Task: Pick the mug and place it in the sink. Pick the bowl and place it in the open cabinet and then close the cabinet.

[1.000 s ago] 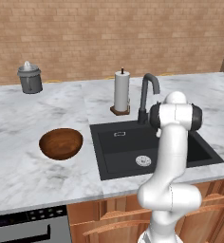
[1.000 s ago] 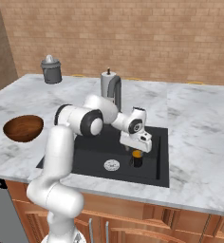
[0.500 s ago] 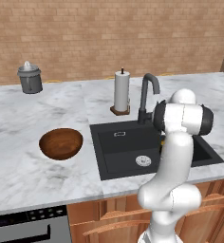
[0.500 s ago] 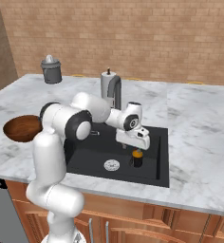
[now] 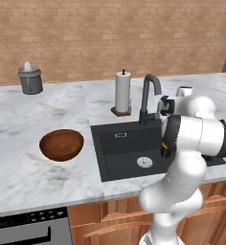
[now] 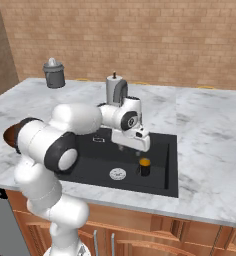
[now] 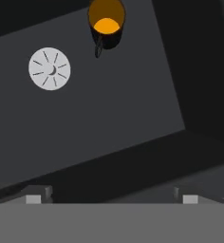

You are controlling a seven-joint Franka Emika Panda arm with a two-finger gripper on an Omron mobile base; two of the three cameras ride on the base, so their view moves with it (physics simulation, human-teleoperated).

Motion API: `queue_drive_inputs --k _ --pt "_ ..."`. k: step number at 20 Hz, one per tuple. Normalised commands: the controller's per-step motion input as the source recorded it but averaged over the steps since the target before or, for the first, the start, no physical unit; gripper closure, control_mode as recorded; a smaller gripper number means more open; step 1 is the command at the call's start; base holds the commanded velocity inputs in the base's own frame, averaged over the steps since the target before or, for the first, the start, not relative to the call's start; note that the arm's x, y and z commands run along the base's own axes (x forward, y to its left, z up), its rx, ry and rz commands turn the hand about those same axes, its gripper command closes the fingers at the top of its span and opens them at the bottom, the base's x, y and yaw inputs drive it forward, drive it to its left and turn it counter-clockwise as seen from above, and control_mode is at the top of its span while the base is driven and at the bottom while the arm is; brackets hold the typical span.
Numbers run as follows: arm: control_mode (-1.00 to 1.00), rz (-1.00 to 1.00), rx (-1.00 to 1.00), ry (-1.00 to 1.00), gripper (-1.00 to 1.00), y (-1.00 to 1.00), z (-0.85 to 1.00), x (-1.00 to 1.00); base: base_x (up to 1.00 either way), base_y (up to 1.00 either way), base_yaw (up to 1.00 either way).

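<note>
Hand view, dark mug point(image 7: 106, 24) with orange interior, black sink point(image 7: 85, 118), round silver drain point(image 7: 49, 68)

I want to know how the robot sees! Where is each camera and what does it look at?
Left base view: behind the arm, on its left, looking down at the counter, bowl and sink; arm rises lower right.
Right base view: behind, on its right; arm lower left, gripper open above the sink.
Hand view: on the hand, looking into the sink at the mug.
All share the sink.

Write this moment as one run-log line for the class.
mug: upright in sink, beside drain | tool: open, empty, above sink | bowl: on counter, not yet picked
</note>
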Motion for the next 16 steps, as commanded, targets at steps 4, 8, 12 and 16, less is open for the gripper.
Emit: queue_drive_inputs --k 4,8,12,16 --pt "-1.0 -0.01 0.07 -0.04 -1.0 0.5 0.25 -0.28 0.0 0.0 0.0" --pt "-1.0 -0.1 0.15 -0.3 -1.0 0.96 0.24 -0.19 0.0 0.0 0.0" --pt "-1.0 -0.08 0.03 -0.15 -1.0 1.0 0.26 -0.15 0.0 0.0 0.0" --pt "-1.0 0.0 0.0 0.0 -1.0 1.0 0.3 -0.01 0.0 0.0 0.0"
